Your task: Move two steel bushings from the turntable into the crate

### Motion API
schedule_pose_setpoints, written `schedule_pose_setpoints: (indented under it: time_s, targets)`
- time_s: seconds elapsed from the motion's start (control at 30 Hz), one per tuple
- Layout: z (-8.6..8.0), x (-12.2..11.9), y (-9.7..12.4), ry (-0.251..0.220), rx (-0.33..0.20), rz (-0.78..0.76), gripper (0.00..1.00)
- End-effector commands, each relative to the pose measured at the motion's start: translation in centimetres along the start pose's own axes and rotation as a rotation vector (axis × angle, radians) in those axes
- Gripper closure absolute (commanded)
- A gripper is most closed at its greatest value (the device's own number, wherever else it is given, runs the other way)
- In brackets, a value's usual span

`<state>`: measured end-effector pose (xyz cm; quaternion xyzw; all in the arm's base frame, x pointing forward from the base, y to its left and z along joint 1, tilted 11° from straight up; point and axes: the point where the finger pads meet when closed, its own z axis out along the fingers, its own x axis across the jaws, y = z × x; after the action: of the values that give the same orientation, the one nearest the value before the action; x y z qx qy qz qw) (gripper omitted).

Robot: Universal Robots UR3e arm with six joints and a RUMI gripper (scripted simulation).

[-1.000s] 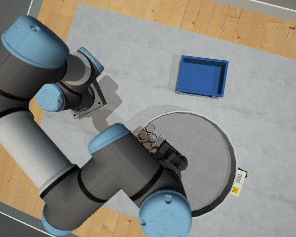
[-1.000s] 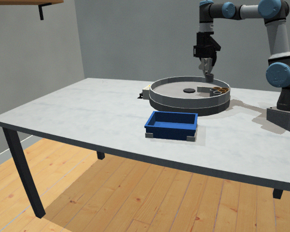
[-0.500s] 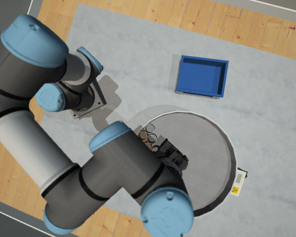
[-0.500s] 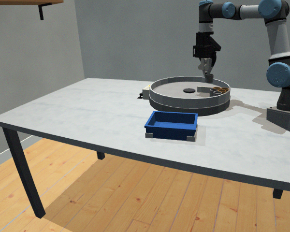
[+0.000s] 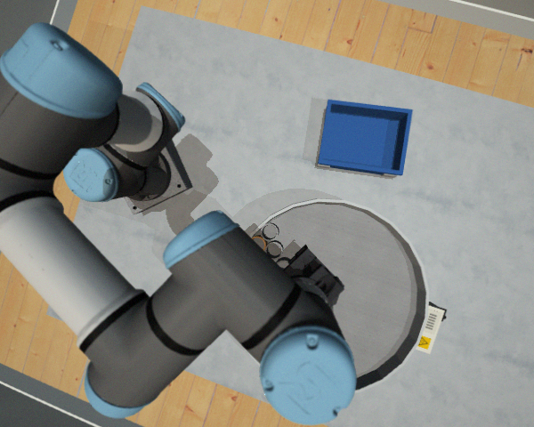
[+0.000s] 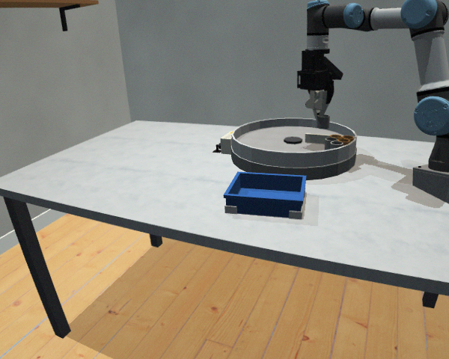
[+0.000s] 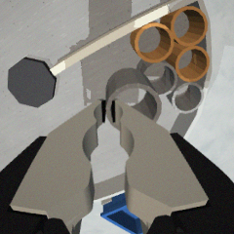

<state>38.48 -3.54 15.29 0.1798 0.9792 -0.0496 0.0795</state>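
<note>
My gripper [image 7: 108, 101] [image 6: 318, 115] is shut on the wall of a steel bushing [image 7: 123, 78] [image 6: 322, 123], with one fingertip inside its bore and one outside. It holds the bushing raised above the turntable [image 5: 377, 270] [image 6: 273, 157] [image 7: 58, 21]. Two grey steel bushings stand on the turntable, one [image 7: 169, 79] nearer the copper-coloured ones and one [image 7: 198, 98] near the rim. Three copper-coloured bushings [image 7: 165, 46] [image 7: 202, 29] [image 7: 204, 65] stand beside them. The blue crate [image 5: 369, 107] [image 6: 263, 197] [image 7: 118, 218] is empty in the top and exterior views. The arm partly hides the turntable in the top view.
A raised rim surrounds the turntable. A low divider [image 7: 112, 41] [image 6: 316, 137] runs from the dark round hub [image 7: 32, 82] [image 6: 292, 140] to the rim, beside the loose bushings. A white box with a yellow label [image 5: 431, 328] sits at the turntable's outer side.
</note>
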Motion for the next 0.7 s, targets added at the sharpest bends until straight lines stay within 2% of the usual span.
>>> schedule_pose_setpoints:
  time_s: [0.0, 0.67]
  targets:
    - [-0.1, 0.1, 0.4, -0.003, 0.0, 0.025, 1.0]
    - [-0.1, 0.7, 2.6, -0.003, -0.001, 0.153, 1.0]
